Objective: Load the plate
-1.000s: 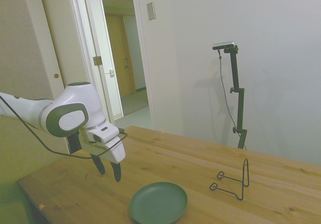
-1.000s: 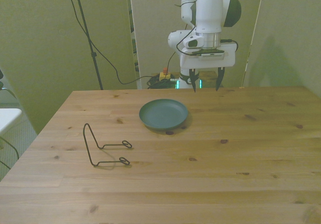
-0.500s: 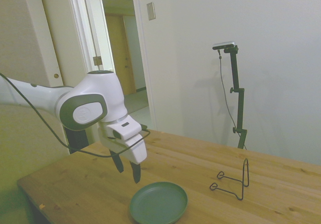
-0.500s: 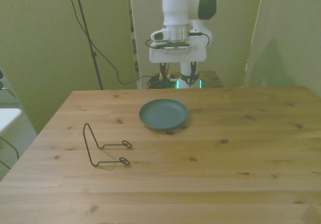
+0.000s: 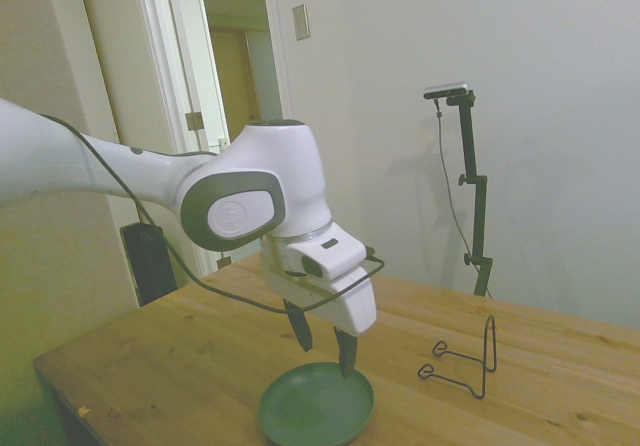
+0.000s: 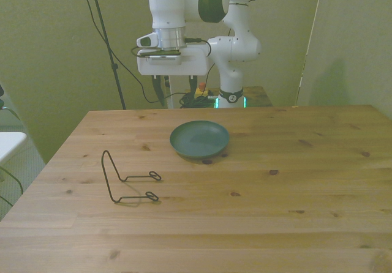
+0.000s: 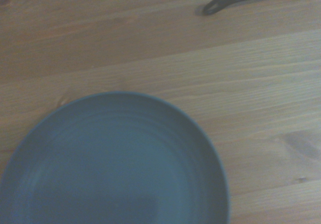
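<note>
Wire rack (image 6: 127, 178) at front view's left of wooden surface (image 6: 275, 193); gripper (image 5: 323, 340), fingers apart, empty, above plate (image 6: 199, 139) lying flat mid-surface, likely rigid, light, smooth, breakable, best pinched at raised rim.

Plate (image 5: 315, 404) (image 6: 199, 139) (image 7: 113, 163): round, shallow, dull sage-green, raised rim, plain with no markings. It lies flat and upright on the wooden table (image 6: 257, 212), nothing in it. In the front view it sits near the table's far edge, a bit toward the front view's left of the middle. In the side view it sits close to the picture's bottom edge. The wrist view shows faint concentric rings inside it.
</note>
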`<control>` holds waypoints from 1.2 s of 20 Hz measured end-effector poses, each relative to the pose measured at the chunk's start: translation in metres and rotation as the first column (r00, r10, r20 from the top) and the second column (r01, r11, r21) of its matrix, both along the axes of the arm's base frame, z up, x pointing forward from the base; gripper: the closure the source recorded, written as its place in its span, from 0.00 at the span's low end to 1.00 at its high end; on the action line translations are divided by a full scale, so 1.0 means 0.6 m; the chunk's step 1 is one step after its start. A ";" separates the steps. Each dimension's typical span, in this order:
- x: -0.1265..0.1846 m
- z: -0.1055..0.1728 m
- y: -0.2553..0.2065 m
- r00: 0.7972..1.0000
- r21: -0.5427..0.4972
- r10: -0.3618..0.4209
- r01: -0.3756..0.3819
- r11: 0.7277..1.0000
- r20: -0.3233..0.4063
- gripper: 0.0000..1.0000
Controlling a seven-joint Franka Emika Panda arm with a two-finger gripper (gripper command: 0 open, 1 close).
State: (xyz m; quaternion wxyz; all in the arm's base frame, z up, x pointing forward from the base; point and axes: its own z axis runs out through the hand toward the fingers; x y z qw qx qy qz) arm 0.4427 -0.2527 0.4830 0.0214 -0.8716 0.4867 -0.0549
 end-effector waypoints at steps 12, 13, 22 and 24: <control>0.031 -0.075 -0.128 0.997 -0.037 -0.018 0.015 0.999 -0.078 0.00; 0.034 -0.085 -0.132 0.996 -0.038 -0.015 0.012 0.999 -0.082 0.00; 0.049 -0.184 -0.098 0.991 -0.013 0.087 -0.088 0.996 -0.098 0.00; 0.049 -0.196 -0.086 0.990 -0.009 0.096 -0.098 0.995 -0.099 0.00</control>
